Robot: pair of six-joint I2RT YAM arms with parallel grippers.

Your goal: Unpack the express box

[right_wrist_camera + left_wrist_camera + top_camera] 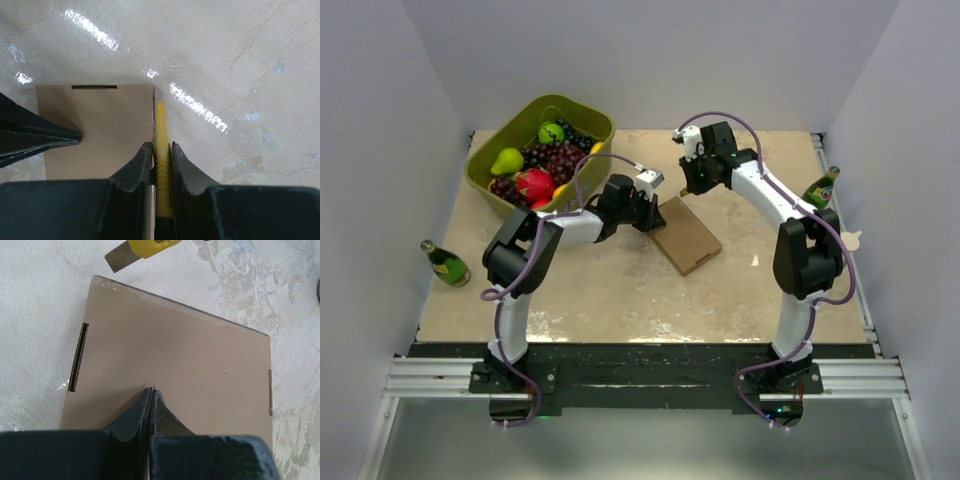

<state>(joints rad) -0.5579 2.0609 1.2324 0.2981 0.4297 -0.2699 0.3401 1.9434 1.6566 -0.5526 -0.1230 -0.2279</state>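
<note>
Express box (685, 237), top view: where is it placed? (Q)

Laid flat and closed, skewed, just above the middle of the table (620, 290). Left gripper (653, 220) is set at its upper-left edge, right gripper (687, 190) just above its top corner. Olive fruit tub (605, 125) is seen upper left. A green bottle (445, 263) is seen at the left edge and a second bottle (822, 187) at the right. (R)

Left wrist view? (Q)

Frame centre is filled by the express box (175, 355). Left gripper (151, 390) is seen lower middle, fingers pressed fully together, nothing held. Tips are placed over the lid; contact cannot be confirmed. Yellow cutter (137, 250) is seen at the top edge, blade aimed lower left, just beyond the box's far corner. (R)

Right wrist view? (Q)

Right gripper (161, 147) is clamped on the yellow cutter (161, 130) at centre bottom, jaws parted only by its thickness. Cutter tip is placed at the box's right edge, near the upper corner. Express box (100, 125) is seen left of centre. Left fingers (40, 136) are seen entering from the left edge, tips over the lid. (R)
</note>
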